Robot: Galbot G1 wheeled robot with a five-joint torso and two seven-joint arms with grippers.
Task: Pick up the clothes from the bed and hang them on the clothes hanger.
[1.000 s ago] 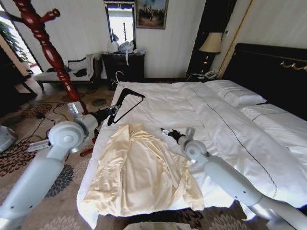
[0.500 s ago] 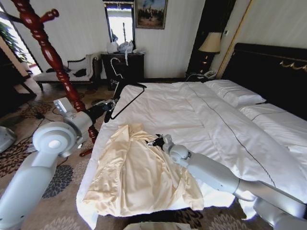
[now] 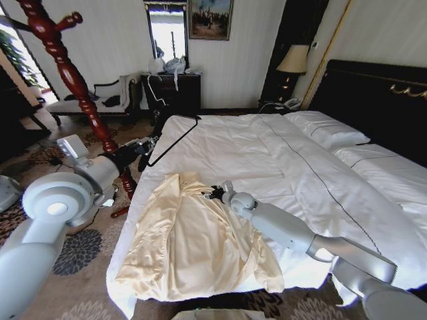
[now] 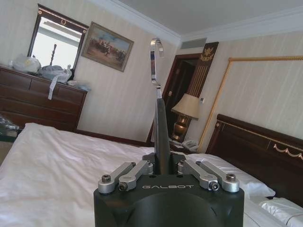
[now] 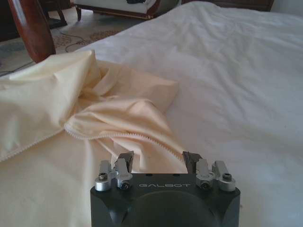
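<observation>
Where legible, GALBOT on right tool (image 5: pixel 158 163)

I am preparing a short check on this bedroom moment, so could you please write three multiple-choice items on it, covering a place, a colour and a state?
1. Where does the shirt lie?
A. On the bench
B. On the bed's near corner
C. On the coat stand

2. What colour is the shirt?
A. Pale cream-yellow
B. Dark blue
C. Red

3. What is the left tool doing?
A. Hanging open
B. Gripping the shirt
C. Shut on a black wire hanger

Answers:
1 B: it lies spread on the white duvet by the edge of the bed.
2 A: it reads cream against the white bedding.
3 C: the hanger stands clamped in its jaws, while the right tool sits open at the shirt's collar.
</observation>
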